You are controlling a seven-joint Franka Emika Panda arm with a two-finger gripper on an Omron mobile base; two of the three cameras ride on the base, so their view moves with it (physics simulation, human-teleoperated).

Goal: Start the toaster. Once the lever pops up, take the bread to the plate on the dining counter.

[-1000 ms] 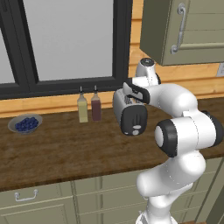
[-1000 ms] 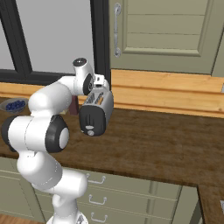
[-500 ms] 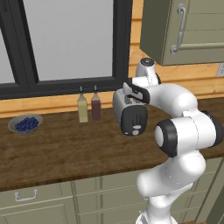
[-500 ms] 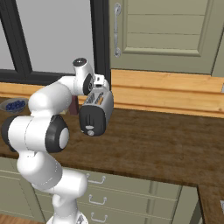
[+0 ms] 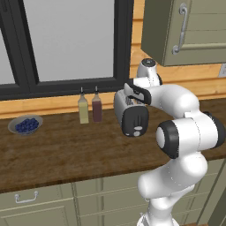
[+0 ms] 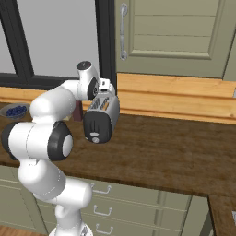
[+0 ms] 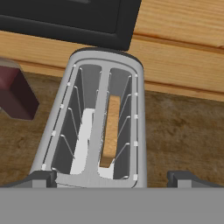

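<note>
Claw (image 7: 111,177) spread wide over toaster (image 7: 98,127), bread (image 7: 110,131) down in slot. Risk: tips miss lever or nudge toaster across tabletop (image 5: 66,150).

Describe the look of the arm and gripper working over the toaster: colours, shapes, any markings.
The arm is glossy white, built of rounded, bulbous links with dark grey or black bands at the joints. A round grey cap tops the wrist. The hand is white with a black strip along it. In the hand view the gripper shows two small dark grey finger tips. No cables or markings are visible.
</note>
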